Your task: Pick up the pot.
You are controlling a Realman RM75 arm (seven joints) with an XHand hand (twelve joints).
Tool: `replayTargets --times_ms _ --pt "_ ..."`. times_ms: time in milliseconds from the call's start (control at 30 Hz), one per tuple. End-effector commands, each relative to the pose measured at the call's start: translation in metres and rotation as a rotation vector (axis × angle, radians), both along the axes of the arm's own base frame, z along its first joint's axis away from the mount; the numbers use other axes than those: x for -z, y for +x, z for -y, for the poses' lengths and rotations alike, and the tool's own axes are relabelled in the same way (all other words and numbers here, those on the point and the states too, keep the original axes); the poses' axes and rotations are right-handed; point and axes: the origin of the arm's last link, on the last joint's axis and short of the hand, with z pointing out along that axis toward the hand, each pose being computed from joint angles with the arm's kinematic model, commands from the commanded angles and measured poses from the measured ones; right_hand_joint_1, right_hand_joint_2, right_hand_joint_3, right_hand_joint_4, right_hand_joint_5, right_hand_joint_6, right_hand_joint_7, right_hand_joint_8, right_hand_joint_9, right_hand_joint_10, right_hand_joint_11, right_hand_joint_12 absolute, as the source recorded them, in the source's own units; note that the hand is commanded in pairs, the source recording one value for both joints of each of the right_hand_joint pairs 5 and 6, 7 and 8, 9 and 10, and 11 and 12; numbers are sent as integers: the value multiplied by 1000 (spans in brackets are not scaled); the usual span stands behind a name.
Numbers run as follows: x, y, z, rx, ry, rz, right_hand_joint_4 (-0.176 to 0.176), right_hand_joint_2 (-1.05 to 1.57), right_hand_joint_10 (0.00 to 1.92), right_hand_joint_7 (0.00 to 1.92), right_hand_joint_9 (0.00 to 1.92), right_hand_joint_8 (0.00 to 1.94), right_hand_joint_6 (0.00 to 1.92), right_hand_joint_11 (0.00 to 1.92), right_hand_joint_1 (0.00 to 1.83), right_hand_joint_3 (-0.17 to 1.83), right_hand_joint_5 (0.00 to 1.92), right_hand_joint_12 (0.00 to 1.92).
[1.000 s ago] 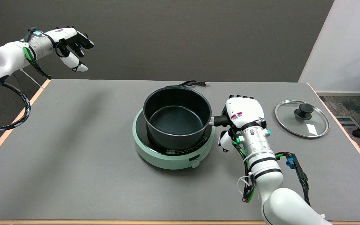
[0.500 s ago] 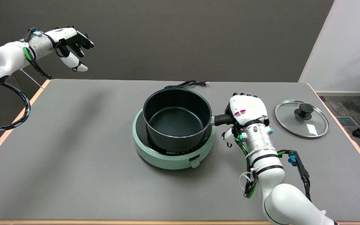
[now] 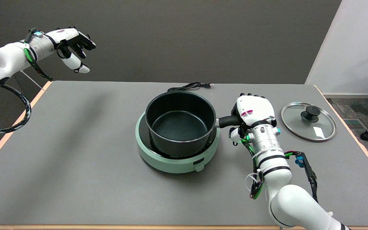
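A black pot (image 3: 180,124) with an empty dark inside stands on a mint-green hot plate (image 3: 171,159) in the middle of the table. Its short black handle (image 3: 226,121) sticks out to the right. My right hand (image 3: 253,111) grips that handle from above, fingers curled over its far side and the thumb below it. The handle's outer end is hidden inside the hand. The pot's base looks to be still on the plate or barely off it; I cannot tell which.
A glass lid (image 3: 308,121) with a black knob lies on the table to the right of my hand. A black power cord (image 3: 188,85) trails behind the hot plate. The idle left hand (image 3: 72,43) hangs in the air at the upper left.
My right hand has closed tighter around the handle and shifted slightly right and up. The pot has tipped or slid a little toward the front of the hot plate.
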Motion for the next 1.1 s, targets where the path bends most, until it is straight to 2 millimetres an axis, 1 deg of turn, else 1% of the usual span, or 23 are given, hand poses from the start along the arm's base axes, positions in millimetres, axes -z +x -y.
replayTargets --times_ms 33,167,267,300,333,400,433,500,567,600,667,733,800,833,867,900,933,1000,1100 --pt "3 -3 1 8 17 -4 -110 337 1464 1464 1464 1464 1464 1464 1405 966 1464 1464" --pt "5 1 1 -2 27 -3 -107 309 1455 1455 1455 1455 1455 1455 1399 1008 1455 1455" --pt "8 5 2 -17 44 -23 -87 224 1386 1386 1386 1386 1386 1386 1389 1141 1386 1386" --pt "9 5 2 -19 48 -27 -75 159 1344 1344 1344 1344 1344 1344 1377 1265 1344 1344" --pt "9 6 2 -21 51 -30 -61 76 1298 1298 1298 1298 1298 1298 1352 1436 1298 1298" --pt "10 6 2 -23 53 -29 -59 -79 1282 1282 1282 1282 1282 1282 1307 1672 1282 1282" --pt "11 6 2 -23 55 -24 -61 -158 1282 1282 1282 1282 1282 1282 1286 1766 1282 1282" --pt "11 5 2 -20 55 -22 -68 -224 1301 1301 1301 1301 1301 1301 1238 1828 1301 1301" --pt "11 3 2 -15 54 -14 -72 -205 1322 1322 1322 1322 1322 1322 1218 1810 1322 1322" --pt "11 3 2 -12 53 -5 -73 -168 1333 1333 1333 1333 1333 1333 1208 1770 1333 1333" --pt "11 2 2 -9 49 11 -75 -33 1356 1356 1356 1356 1356 1356 1177 1604 1356 1356" --pt "11 1 2 -4 53 31 -79 11 1373 1373 1373 1373 1373 1373 1153 1510 1373 1373" --pt "10 0 3 1 52 34 -106 -54 1488 1488 1488 1488 1488 1488 1120 1442 1488 1488" --pt "10 0 3 1 53 28 -110 -70 1546 1546 1546 1546 1546 1546 1111 1404 1546 1546" --pt "12 1 3 0 62 18 -108 -37 1594 1594 1594 1594 1594 1594 1115 1334 1594 1594" --pt "13 1 4 -2 77 3 -100 31 1655 1655 1655 1655 1655 1655 1138 1180 1655 1655" --pt "14 2 4 -4 85 -10 -97 53 1683 1683 1683 1683 1683 1683 1161 1093 1683 1683" --pt "14 1 4 -3 91 -16 -98 50 1695 1695 1695 1695 1695 1695 1183 1090 1695 1695" --pt "14 2 4 -3 92 -22 -95 55 1710 1710 1710 1710 1710 1710 1186 1137 1710 1710"
